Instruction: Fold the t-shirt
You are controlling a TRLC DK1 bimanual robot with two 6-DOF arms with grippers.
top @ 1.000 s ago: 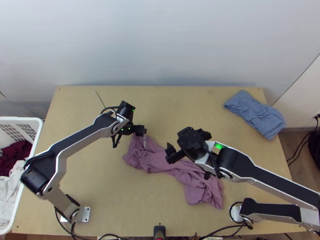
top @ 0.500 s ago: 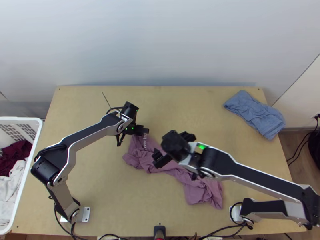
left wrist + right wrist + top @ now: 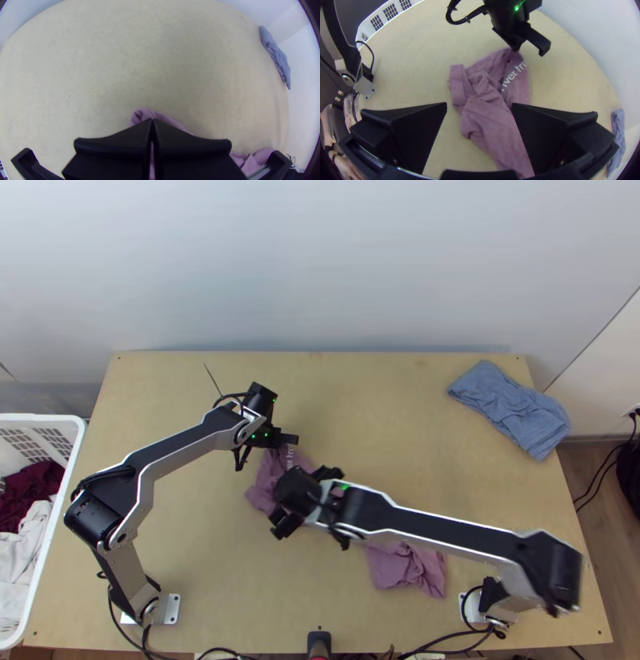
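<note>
The t-shirt (image 3: 486, 116) lies bunched in a long, twisted strip, running in the top view from just left of centre towards the lower right. I judge it light, limp and soft, with enough grip in the weave not to slide off my fingers; nothing about it seems fragile, but a pinch at mid-strip would probably gather several layers and drag the folds along. I'd take it by an outer edge: the squared flap beside the lettering, or a corner of the loose end at the lower right of the top view.

My left gripper (image 3: 152, 120) has its fingers together, clamped on the t-shirt's far end, near the printed lettering. My right gripper (image 3: 479, 105) is over the cloth with its fingers wide apart, holding nothing.

In the top view my right arm (image 3: 456, 530) covers the middle of the strip; the right wrist view lays those creases bare, along with the white lettering. The left wrist view gives me the fingers meeting, purple cloth peeking out past the tips. From the top view I get the loose end on the wooden table (image 3: 184, 540), the folded blue-grey cloth (image 3: 510, 408) at the upper right, and the white laundry basket (image 3: 40, 418) at the left edge.
</note>
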